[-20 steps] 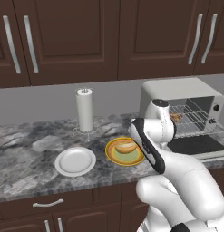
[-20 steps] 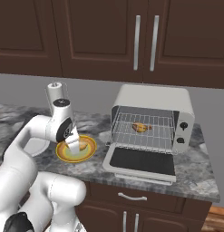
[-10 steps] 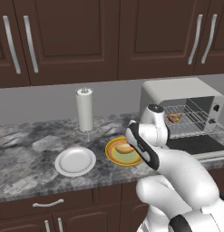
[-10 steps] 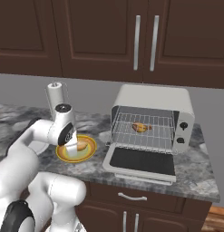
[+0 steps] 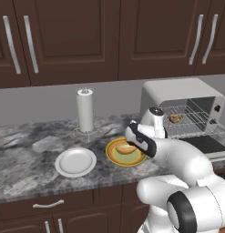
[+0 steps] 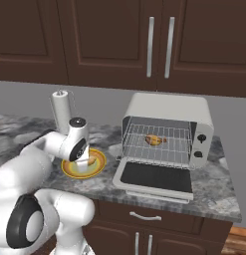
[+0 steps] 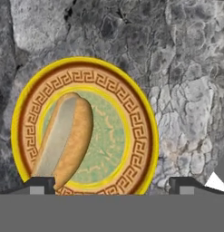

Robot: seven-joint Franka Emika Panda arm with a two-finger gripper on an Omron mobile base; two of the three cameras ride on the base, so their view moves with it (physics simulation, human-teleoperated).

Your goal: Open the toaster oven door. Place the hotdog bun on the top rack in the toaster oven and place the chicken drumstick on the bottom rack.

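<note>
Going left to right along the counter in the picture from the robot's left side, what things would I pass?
White plate → paper towel roll → yellow plate holding the hotdog bun → toaster oven, its door folded down.

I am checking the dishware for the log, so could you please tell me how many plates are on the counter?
2. A plain white plate lies empty near the paper towel roll; a yellow patterned plate beside it holds the hotdog bun. None seem hidden.

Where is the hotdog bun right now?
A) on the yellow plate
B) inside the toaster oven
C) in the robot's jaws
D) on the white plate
A. The hotdog bun lies on the yellow plate on the counter, below the open jaws, not inside the toaster oven.
</note>
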